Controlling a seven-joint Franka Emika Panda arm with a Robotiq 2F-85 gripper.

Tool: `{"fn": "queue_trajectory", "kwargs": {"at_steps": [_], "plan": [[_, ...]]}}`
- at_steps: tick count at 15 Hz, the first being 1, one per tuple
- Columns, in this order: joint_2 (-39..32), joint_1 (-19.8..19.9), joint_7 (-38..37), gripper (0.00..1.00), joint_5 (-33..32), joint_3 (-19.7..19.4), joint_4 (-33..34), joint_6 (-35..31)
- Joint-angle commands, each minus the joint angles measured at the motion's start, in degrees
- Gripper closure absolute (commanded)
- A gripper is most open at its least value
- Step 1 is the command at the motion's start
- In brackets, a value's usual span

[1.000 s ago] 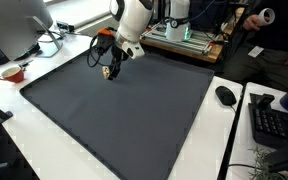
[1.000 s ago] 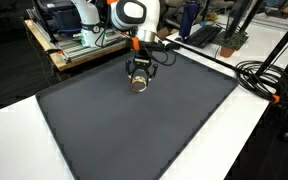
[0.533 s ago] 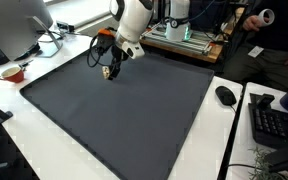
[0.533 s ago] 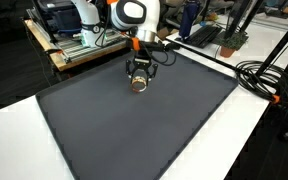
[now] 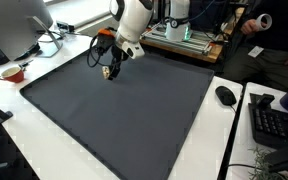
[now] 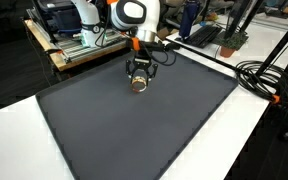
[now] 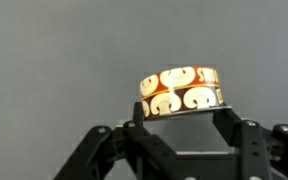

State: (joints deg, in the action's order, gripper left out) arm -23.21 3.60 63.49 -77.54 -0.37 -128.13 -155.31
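Note:
A small round can (image 7: 181, 90) with white mushroom pictures on an orange-red label sits between my two black fingers in the wrist view. My gripper (image 7: 180, 112) is shut on the can, one finger on each side. In both exterior views the gripper (image 5: 111, 72) (image 6: 138, 80) points down over the far part of a dark grey mat (image 5: 124, 120) (image 6: 134, 130). It holds the can (image 6: 138, 87) at or just above the mat surface. I cannot tell whether the can touches the mat.
A red cup (image 5: 13, 72) and a monitor (image 5: 14, 25) stand beside the mat on the white table. A mouse (image 5: 225, 95) and keyboard (image 5: 274, 122) lie at the other side. Black cables (image 6: 269, 80) run along one mat edge. A wooden bench with equipment (image 6: 79, 45) stands behind.

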Motion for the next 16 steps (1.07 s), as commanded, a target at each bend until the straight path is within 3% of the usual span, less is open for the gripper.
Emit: {"fn": "queue_trajectory", "kwargs": {"at_steps": [1,16], "plan": [[-0.47,0.14,-0.09,0.54,0.15,0.22,0.50,0.32],[-5.93,0.37,1.48,0.54,1.72,0.58,4.18,1.58]]}}
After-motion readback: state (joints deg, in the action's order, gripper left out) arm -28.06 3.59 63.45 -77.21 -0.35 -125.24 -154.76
